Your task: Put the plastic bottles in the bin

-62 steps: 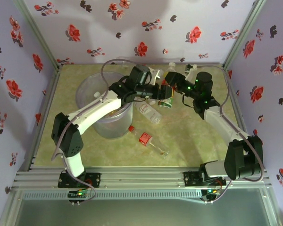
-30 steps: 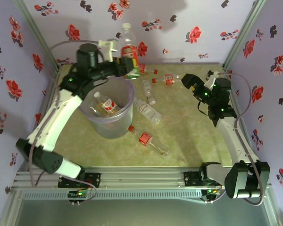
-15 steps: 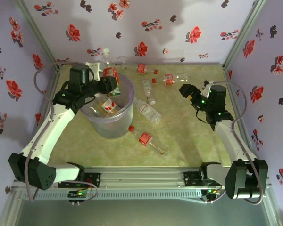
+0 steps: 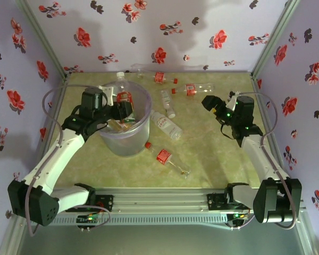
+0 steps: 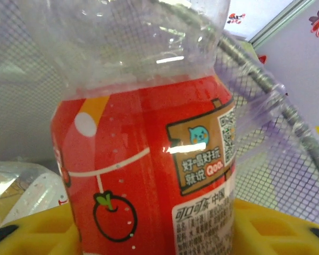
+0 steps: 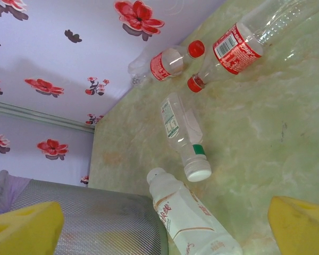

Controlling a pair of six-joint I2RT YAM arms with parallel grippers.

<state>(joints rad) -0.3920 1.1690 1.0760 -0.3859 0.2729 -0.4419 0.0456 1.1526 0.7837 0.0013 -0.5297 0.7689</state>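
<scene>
The left gripper (image 4: 122, 109) reached over the mouth of the bin (image 4: 125, 141), its jaws partly closed on the held bottle (image 5: 149, 175). The bottle sat squarely between the yellow pads (image 5: 34, 236) and touched both. From above, its white cap showed at the bin's far rim and its labelled body lay over the bin's mouth. Its upper body was thin, clear, crinkled plastic. The label was glossy red, with a drawn apple, a square code and small print. Behind it the bin wall was translucent pale lavender with a fine grid texture. The bin was round, thick-rimmed and tapered toward its foot, and it stood on the left half of the table (image 4: 218, 154), a pale green marbled surface.

The right gripper (image 4: 206, 101) hung over the right half, its jaws spread wide with nothing between them. Its yellow fingers (image 6: 24, 228) sat at the lower corners of the wrist view. Ahead of it four bottles lay on their sides: the back bottle (image 6: 167, 61) and the long bottle (image 6: 236, 47), both clear with red labels and red caps, near the back wall; the green-band bottle (image 6: 181, 130), clear with a white cap; and the white-label bottle (image 6: 183, 215), just beside the bin. The near bottle (image 4: 163, 155), red-capped and red-labelled, lay near the bin's foot
</scene>
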